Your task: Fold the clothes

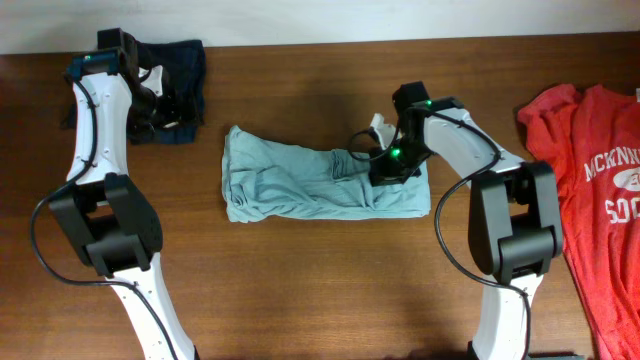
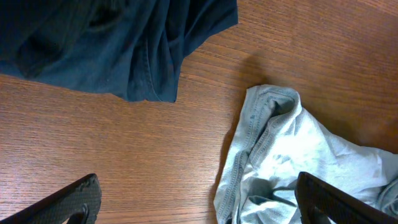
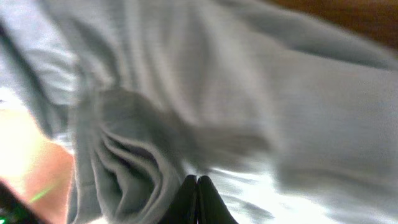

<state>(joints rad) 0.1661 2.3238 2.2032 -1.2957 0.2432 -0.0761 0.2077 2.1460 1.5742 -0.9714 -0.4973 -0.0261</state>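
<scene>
Right gripper (image 3: 197, 198): fingers pressed together, tips pushed into the bunched cloth of the grey-teal T-shirt (image 3: 280, 93); I cannot tell whether a fold is pinched between them.
Left gripper (image 2: 199, 208): fingers spread wide apart, holding nothing, hanging over bare wood between the navy garment (image 2: 112, 43) and the near end of the grey-teal T-shirt.
Garments counted: three, each lying apart from the others.
Grey-teal T-shirt: one, in the middle of the overhead frame, gathered into a long crumpled band running left to right; the right gripper sits on its right-hand part.
Red T-shirt (image 1: 600, 200): one, at the right edge of the overhead frame, spread flat with white lettering up, partly cut off by the frame.
Navy garment: one, in the upper left of the overhead frame, crumpled, partly under the left arm.
Arms: two, one at each side of the band.
Table (image 1: 300, 290): one, brown wood grain.
</scene>
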